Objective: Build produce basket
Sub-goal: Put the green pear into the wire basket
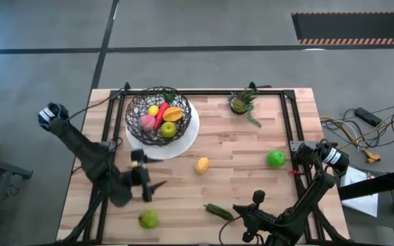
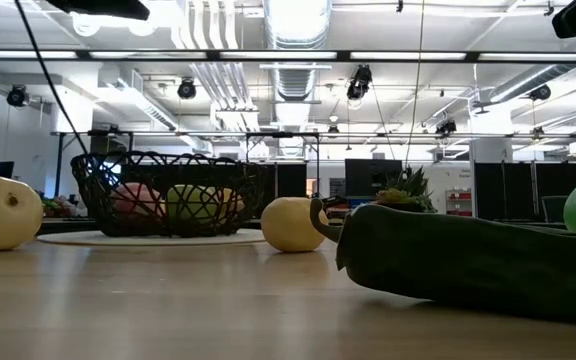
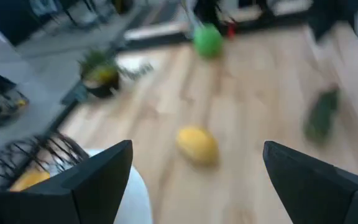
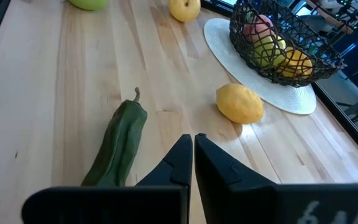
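Note:
The black wire basket stands on a white plate at the far left and holds a pink peach, a red pepper, an orange half, a lemon and a green apple. Loose on the table lie a lemon, a green apple, a yellow-green fruit and a dark green pepper. My left gripper hangs open above the table, just near of the plate, pointing toward the lemon, with nothing between its fingers. My right gripper is shut and empty, right beside the green pepper.
A small potted plant stands at the far edge, right of the basket. Black frame rails run along the table's far and side edges. Bare wood lies between the lemon and the green apple.

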Tool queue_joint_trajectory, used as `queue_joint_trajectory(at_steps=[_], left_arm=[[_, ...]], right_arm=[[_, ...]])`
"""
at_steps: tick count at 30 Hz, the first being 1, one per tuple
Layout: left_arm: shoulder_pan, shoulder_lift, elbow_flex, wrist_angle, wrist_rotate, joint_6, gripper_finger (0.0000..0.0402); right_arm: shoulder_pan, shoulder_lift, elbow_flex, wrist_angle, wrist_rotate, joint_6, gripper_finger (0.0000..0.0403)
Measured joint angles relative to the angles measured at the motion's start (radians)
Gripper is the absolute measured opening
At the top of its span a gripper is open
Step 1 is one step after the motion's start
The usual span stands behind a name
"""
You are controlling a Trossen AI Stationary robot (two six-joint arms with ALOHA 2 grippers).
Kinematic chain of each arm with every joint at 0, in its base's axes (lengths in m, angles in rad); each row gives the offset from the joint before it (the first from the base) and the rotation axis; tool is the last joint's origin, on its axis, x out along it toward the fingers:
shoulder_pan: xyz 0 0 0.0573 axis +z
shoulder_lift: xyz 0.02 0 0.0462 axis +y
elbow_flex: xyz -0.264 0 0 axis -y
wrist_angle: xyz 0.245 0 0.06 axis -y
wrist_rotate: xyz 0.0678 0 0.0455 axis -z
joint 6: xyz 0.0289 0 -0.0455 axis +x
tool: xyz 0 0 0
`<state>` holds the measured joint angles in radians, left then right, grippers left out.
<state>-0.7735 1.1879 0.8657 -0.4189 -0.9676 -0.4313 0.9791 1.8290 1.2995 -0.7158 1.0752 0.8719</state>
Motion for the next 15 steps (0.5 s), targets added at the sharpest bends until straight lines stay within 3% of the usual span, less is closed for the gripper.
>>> queue_joint_trajectory(at_steps=[4, 10, 12, 15], left_arm=[[-0.068, 0.138, 0.131, -0.300, 0.165, -0.228, 0.0343], [-0.145, 0.342, 0.358, -0.780, 0.536, -0.770, 0.0343], [-0.208, 0.400, 0.412, -0.860, 0.593, -0.871, 0.0343], [-0.316, 0.446, 0.466, -0.914, 0.594, -1.042, 0.0343]], right_arm=[[0.000, 0.000, 0.000, 0.000, 0.000, 0.000, 0.0009], [0.000, 0.000, 0.000, 0.000, 0.000, 0.000, 0.0009], [0.000, 0.000, 0.000, 0.000, 0.000, 0.000, 0.0009], [0.000, 0.000, 0.000, 0.000, 0.000, 0.000, 0.0009]])
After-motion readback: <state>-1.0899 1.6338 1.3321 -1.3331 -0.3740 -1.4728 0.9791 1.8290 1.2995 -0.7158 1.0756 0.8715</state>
